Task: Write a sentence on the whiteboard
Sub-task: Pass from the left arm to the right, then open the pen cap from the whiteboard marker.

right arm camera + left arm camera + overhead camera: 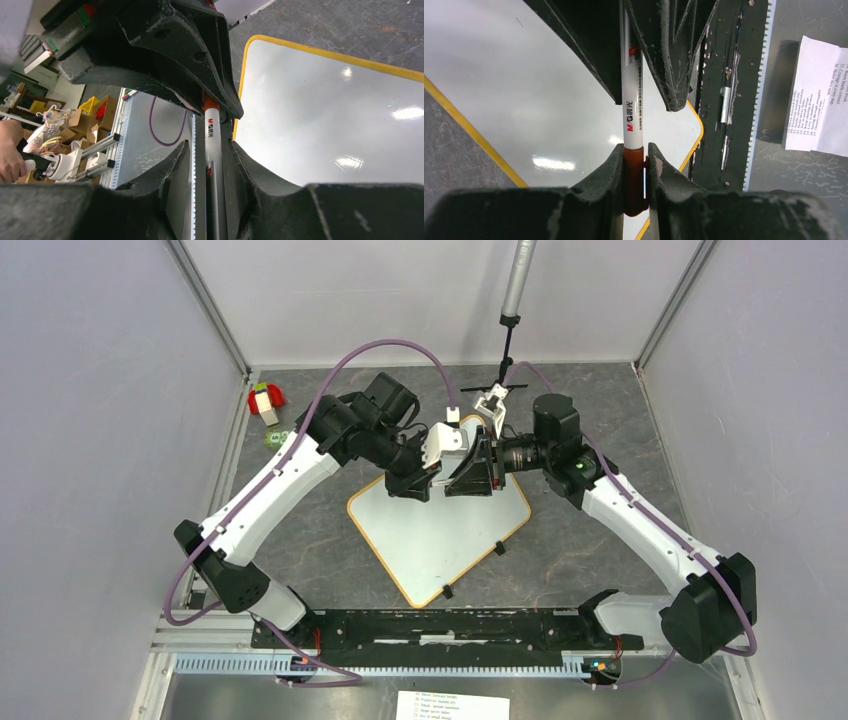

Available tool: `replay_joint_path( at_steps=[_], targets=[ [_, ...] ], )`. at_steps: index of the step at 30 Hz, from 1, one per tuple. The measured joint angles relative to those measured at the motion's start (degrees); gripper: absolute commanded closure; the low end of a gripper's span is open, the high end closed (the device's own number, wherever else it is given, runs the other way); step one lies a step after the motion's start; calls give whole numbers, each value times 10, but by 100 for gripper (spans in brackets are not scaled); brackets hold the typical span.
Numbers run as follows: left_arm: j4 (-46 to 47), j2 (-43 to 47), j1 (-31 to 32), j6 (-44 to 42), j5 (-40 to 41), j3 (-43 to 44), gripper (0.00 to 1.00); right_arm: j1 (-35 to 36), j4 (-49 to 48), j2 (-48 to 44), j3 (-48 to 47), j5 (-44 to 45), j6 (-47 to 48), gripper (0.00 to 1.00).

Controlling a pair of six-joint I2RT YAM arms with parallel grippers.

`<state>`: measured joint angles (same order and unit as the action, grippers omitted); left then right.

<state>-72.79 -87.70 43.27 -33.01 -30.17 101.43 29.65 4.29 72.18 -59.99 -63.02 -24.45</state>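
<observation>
Closest to the left wrist lens, the left jaws are clamped on the dark red cap end of a marker (pixel 632 100). Its white printed barrel runs straight away from them into the right jaws. Those right jaws stand a little apart around the barrel. The right wrist view shows a slit of background beside it, and whether either finger touches the barrel I cannot tell.

The whiteboard (pixel 430 530) lies flat on the grey desk (pixel 600 530), turned cornerwise so one rounded corner points at the arm bases. A thin yellow rim frames its glossy white face, which carries glare spots. A small black clip (pixel 447 591) sits on the near-right edge, with another further along it. Both arms meet above the board's far part, with the marker between them.

Bare desk lies all round the board up to the enclosure walls. Well apart at the far left stands a red and white object (pixel 265 400). A thin black stand (pixel 505 375) rises behind the board. A printed paper sheet (pixel 455 705) lies on the near side of the arm bases.
</observation>
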Motion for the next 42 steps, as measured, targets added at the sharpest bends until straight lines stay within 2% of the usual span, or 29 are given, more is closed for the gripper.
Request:
replay_joint_path(
  at_steps=[10,12,18,20,21,28,34,42],
  targets=[
    [-4,0,4,0,0,0,98,0,-8,0,-7,2,-12,60],
    [-4,0,5,0,0,0,98,0,-8,0,-9,3,-12,62],
    [-6,0,7,0,0,0,98,0,-8,0,-9,6,-12,87],
    [-7,0,9,0,0,0,98,-1,-7,0,-9,7,-12,98],
    [-7,0,9,0,0,0,98,-1,-5,0,-9,9,-11,100],
    [-3,0,9,0,1,-1,98,-8,16,1,-19,12,6,100],
    [57,20,-1,0,6,-31,98,-43,66,12,-54,-4,29,100],
    [-13,57,-74,-7,24,-51,98,-130,183,23,-159,0,144,100]
  ],
)
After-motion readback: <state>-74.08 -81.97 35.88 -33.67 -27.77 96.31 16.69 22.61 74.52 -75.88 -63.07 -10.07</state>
